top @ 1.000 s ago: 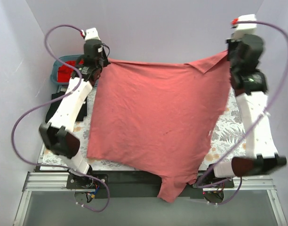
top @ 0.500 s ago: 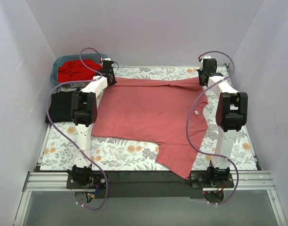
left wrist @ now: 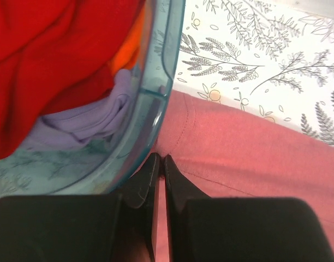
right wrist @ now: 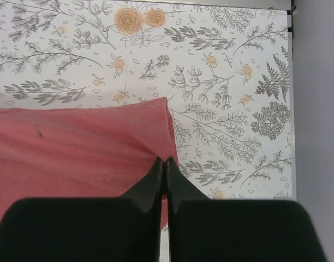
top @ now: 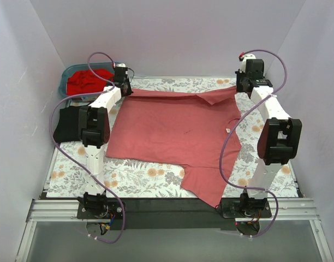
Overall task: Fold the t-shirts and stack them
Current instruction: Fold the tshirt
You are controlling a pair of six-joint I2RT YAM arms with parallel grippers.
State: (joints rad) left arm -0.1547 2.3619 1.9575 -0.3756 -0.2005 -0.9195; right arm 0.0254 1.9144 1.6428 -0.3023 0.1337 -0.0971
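While it is lying spread on the floral-patterned table cover (top: 139,177), the dusty salmon-pink cloth t-shirt (top: 172,131) is trailing one sleeve toward the near edge. At its far corners, the left gripper (left wrist: 160,164) and right gripper (right wrist: 163,164) are each pinching its edge, fingers pressed together. Beyond the left one, bright red shirts (top: 88,81) are sitting in a teal plastic bin (top: 65,83).

**Top view:** fixed, high behind the arm bases, angled down and forward. It takes in the whole table (top: 135,176), both arms, the bin (top: 63,87) and the pink shirt (top: 172,125).
**Left wrist view:** very near, looking down past the left gripper (left wrist: 160,157) onto the shirt edge and bin wall.
**Right wrist view:** near, looking down past the right gripper (right wrist: 163,160) onto a shirt corner and the table.
**Shared:** shirt in all three views; bin in the top and left wrist views.
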